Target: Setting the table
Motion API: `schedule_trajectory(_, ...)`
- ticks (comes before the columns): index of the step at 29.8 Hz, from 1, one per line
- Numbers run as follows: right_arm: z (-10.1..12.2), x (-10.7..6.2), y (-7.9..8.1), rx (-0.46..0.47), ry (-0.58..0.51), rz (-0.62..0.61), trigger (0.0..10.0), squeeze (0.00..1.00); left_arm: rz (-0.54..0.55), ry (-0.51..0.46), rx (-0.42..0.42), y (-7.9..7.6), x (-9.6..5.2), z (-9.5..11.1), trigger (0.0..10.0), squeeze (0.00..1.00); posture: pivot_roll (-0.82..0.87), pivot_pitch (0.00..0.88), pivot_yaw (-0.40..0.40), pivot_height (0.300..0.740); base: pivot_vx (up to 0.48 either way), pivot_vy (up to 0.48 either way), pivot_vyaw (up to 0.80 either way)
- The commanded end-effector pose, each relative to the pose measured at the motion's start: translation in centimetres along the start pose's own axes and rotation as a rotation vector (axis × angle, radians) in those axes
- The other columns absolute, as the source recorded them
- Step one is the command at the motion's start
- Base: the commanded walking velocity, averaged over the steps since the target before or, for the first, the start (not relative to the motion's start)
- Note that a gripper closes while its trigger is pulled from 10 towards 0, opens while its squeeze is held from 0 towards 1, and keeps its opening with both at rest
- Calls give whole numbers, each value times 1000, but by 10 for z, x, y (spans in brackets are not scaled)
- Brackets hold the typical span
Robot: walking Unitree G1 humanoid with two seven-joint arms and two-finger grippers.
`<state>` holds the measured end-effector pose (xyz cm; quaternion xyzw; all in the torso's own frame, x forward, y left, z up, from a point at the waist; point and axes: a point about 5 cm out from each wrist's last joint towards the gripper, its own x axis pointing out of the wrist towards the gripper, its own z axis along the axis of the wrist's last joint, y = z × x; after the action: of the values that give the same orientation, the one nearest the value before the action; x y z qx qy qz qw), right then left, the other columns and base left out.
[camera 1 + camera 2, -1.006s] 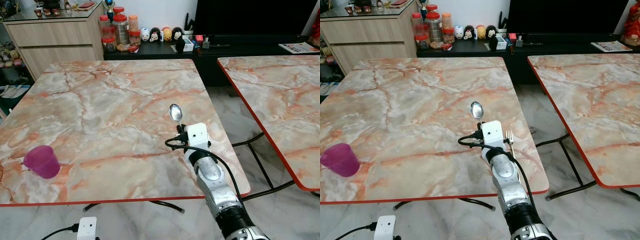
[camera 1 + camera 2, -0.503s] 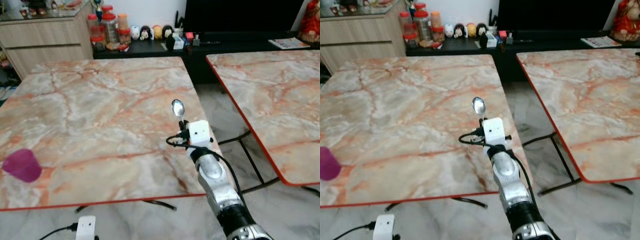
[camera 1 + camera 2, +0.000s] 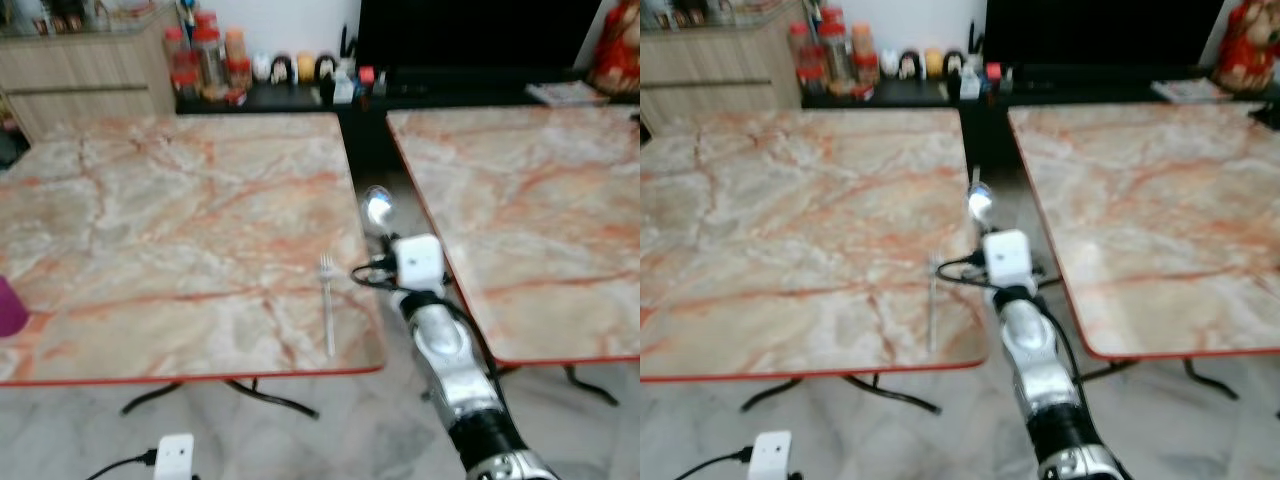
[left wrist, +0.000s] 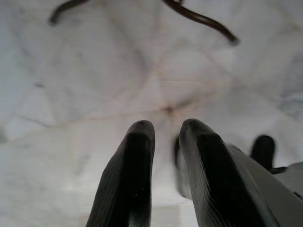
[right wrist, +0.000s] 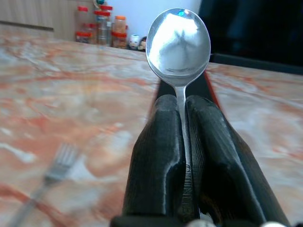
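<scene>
Right gripper (image 5: pixel 183 142) pinched a spoon (image 5: pixel 178 42) upright, its handle engraving unreadable. Fork (image 3: pixel 327 310) lay on the marble table (image 3: pixel 180 210), lower centre. Left gripper (image 4: pixel 163 146) hung above floor, fingers slightly parted.

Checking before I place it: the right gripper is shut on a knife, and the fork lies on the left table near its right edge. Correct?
Not quite. The right gripper is shut on a spoon, not a knife; the right wrist view shows its round bowl above the closed jaws. The fork does lie on the left table near its right edge.

Spoon (image 5: pixel 178 42) handle hidden between right fingers (image 5: pixel 158 156); blurred fork (image 5: pixel 52 177)
</scene>
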<state>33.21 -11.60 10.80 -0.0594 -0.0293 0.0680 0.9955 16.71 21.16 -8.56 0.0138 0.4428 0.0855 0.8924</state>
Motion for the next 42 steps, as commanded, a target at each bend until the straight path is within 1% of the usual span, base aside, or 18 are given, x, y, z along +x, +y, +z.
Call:
schedule_trajectory(1,3,1,6,4,-12,14,10000,0,23,12,-14,5,-1,-4,10000,0,11,0,-5,732,0,0,0)
schedule_trajectory(4,0,0,5,-5,2,16,10000,0,25,14,-14,5,-1,-4,10000,0,10,0,-6,732,0,0,0)
schedule_trajectory(8,-11,-4,5,-7,39,20,10000,0,20,17,-14,4,-1,-5,10000,0,11,0,-8,732,0,0,0)
schedule_trajectory(9,-19,-7,3,-9,73,17,10000,0,18,19,-13,3,-1,-6,10000,0,10,0,-6,732,0,0,0)
schedule_trajectory(11,-25,-8,2,-12,95,17,10000,0,17,20,-12,3,-2,-7,10000,0,10,0,-6,732,0,0,0)
schedule_trajectory(13,-38,-12,5,-34,152,50,10000,0,15,22,-8,3,-2,-8,10000,0,10,0,-5,732,0,0,0)
schedule_trajectory(14,-38,-12,5,-34,152,50,10000,0,15,22,-8,3,-2,-8,10000,0,10,0,-5,732,0,0,0)
schedule_trajectory(15,-49,-16,7,-47,195,79,10000,0,14,23,-6,3,-2,-8,10000,0,12,0,-6,732,0,0,0)
schedule_trajectory(16,-53,-18,7,-50,214,88,10000,0,14,22,-6,3,-2,-7,10000,0,12,0,-5,732,0,0,0)
schedule_trajectory(20,-63,-23,6,-51,259,92,10000,0,15,21,-4,3,-1,-7,10000,0,15,0,-6,732,0,0,0)
schedule_trajectory(21,-71,-26,4,-45,293,95,10000,0,14,21,-2,3,-1,-6,10000,0,14,0,-5,732,0,0,0)
schedule_trajectory(22,-72,-27,4,-43,300,95,10000,0,14,21,-2,3,-1,-6,10000,0,14,0,-5,732,0,0,0)
schedule_trajectory(24,-86,-35,-1,-57,367,94,10000,0,11,20,1,3,-1,-5,10000,0,14,0,-6,732,0,0,0)
schedule_trajectory(26,-90,-38,-3,-60,384,93,10000,0,10,20,2,3,-1,-5,10000,0,14,0,-6,732,0,0,0)
schedule_trajectory(27,-102,-46,-6,-73,447,93,10000,0,4,20,7,2,-1,-5,10000,0,7,0,0,732,0,0,0)
schedule_trajectory(33,-129,-70,-14,-88,604,91,10000,0,-2,19,9,0,0,-3,10000,0,9,0,3,732,0,0,0)
schedule_trajectory(36,-144,-89,-17,-86,702,79,10000,0,1,17,5,1,0,-2,10000,0,14,0,7,732,0,0,0)
schedule_trajectory(42,-155,-104,-16,-69,773,79,10000,0,2,20,5,1,0,-3,10000,0,16,0,6,732,0,0,0)
